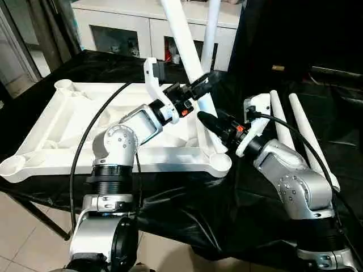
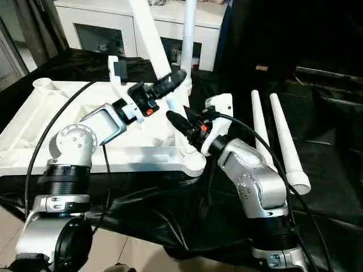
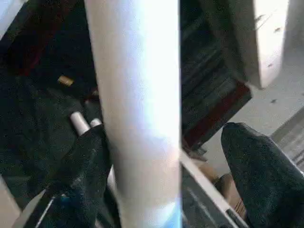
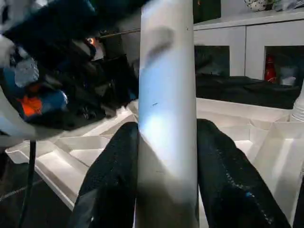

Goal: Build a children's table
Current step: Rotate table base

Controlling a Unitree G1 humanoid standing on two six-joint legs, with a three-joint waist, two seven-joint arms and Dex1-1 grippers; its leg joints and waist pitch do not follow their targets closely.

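The white tabletop [image 1: 68, 130] lies upside down on the black-draped bench, ribs and corner sockets facing up. A white leg [image 1: 184, 39] is held tilted above the near right corner socket [image 1: 220, 164]. My right gripper [image 1: 211, 122] is shut on this leg low down, with both black fingers [image 4: 114, 175] pressed to its sides. Higher on the same leg, my left gripper [image 1: 201, 85] stands open around it: one finger [image 3: 85, 166] is beside the tube and the other is well clear of it. A second leg [image 1: 211, 28] stands upright at the far right corner.
Two loose legs [image 1: 283, 124] lie side by side on the black cloth right of the tabletop. A white cabinet with glass doors [image 1: 130, 28] stands behind the bench. Black cables loop over both forearms. The bench's front edge is just below the tabletop.
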